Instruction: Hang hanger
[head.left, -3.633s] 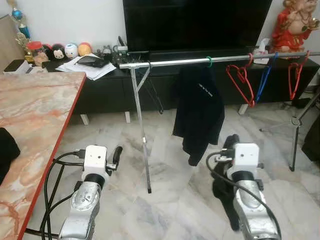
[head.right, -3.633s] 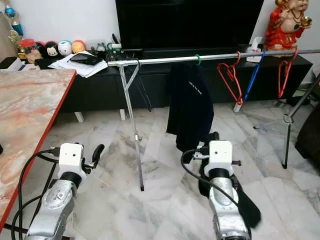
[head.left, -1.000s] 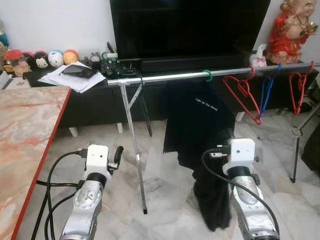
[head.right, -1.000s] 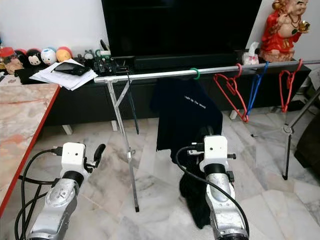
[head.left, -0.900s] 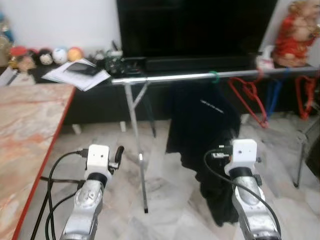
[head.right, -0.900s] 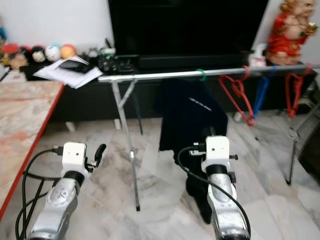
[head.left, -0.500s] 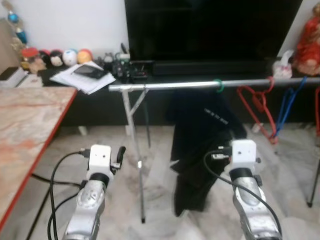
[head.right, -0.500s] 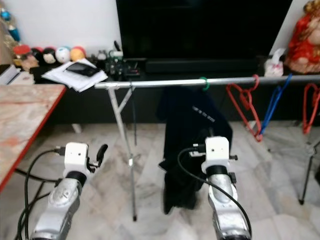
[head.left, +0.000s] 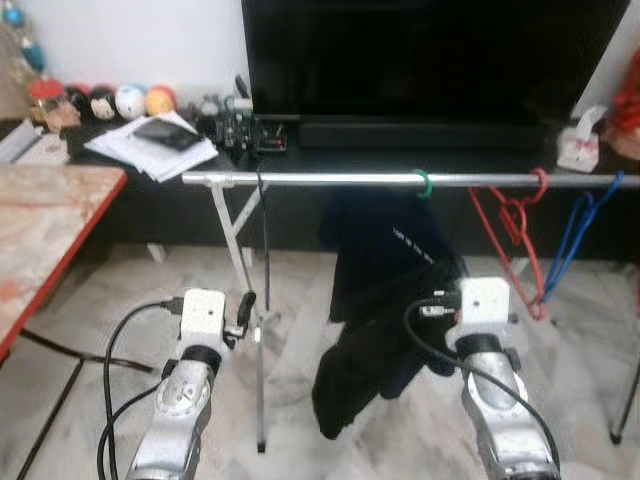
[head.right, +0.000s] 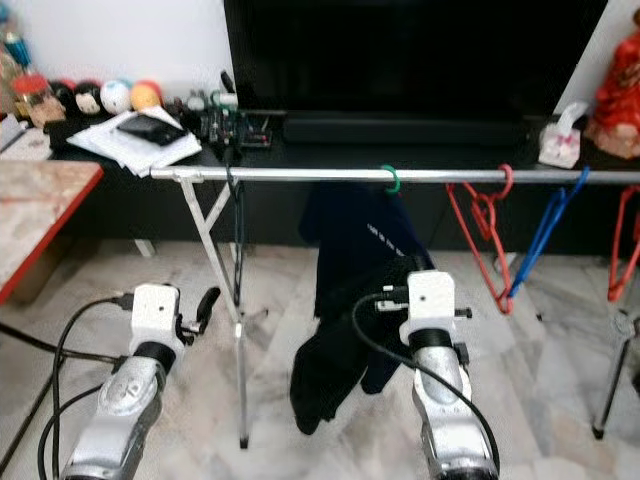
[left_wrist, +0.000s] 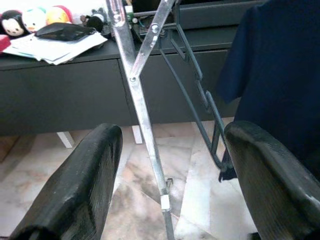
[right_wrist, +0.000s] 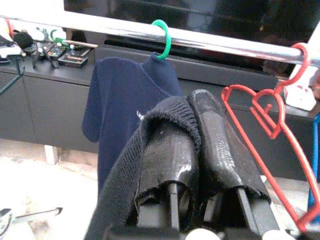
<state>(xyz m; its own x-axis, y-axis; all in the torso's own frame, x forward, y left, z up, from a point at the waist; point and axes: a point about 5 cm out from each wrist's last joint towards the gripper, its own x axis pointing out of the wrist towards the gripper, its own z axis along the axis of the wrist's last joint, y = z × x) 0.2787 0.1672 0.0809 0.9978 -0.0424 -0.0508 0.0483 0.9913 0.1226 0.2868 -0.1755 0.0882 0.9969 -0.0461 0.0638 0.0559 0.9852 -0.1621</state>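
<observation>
Right gripper pinching dark cloth, below rail at 12 o'clock. Left gripper spread, empty. Green hook on rail; red hanger at 2.

Your right gripper sits below the rail — dark garment draped from it, green hanger above, red hanger to its right.

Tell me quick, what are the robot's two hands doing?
Left gripper: open, holding nothing.
Right gripper: shut on dark garment.
</observation>
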